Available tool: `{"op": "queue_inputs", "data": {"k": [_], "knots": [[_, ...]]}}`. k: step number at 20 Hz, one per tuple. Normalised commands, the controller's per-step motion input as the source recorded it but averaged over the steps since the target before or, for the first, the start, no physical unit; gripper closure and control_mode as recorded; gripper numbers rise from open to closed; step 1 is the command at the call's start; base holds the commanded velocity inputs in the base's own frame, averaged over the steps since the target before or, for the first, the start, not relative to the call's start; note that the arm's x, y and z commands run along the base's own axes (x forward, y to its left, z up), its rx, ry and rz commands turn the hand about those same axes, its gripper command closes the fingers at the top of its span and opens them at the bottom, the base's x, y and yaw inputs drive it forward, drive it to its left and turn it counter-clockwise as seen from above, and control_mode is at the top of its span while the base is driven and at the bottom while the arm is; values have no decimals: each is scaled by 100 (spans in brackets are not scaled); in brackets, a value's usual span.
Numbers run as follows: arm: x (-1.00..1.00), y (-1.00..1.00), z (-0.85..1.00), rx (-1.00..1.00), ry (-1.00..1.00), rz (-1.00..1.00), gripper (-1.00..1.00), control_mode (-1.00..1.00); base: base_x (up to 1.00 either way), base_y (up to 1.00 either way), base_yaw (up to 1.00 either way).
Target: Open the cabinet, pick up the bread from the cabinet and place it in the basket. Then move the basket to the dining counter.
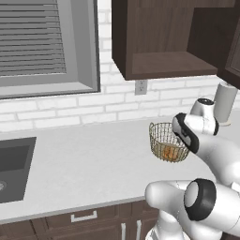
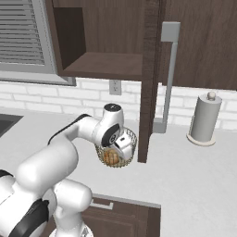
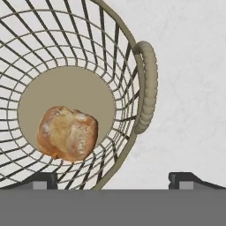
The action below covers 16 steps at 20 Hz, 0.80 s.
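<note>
Hovering with jaws spread wide, my gripper (image 3: 113, 181) straddles the round tan wire-mesh basket's (image 3: 128, 57) rim at 6 o'clock; the golden-brown lumpy bread roll (image 3: 67, 132) lies inside. Closing off-centre could tip the basket, spilling the roll.

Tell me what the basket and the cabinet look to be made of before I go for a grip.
Basket: thin pale-gold wire mesh, probably metal, with see-through gaps, a solid matte beige base and a cord-wrapped-looking handle. Cabinet: dark brown wood-look panels with faint grain, matte; its bar handle looks like brushed grey metal.
</note>
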Motion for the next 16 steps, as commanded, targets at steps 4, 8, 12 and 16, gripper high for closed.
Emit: {"op": "queue_inputs", "data": {"k": [4,8,12,16], "knots": [[19,2,-16,0,0,0,-100,-100,0,0,0],[12,0,-21,0,0,0,-100,-100,0,0,0],[18,0,-21,0,0,0,-100,-100,0,0,0],[7,0,-22,0,0,0,-100,-100,0,0,0]]}}
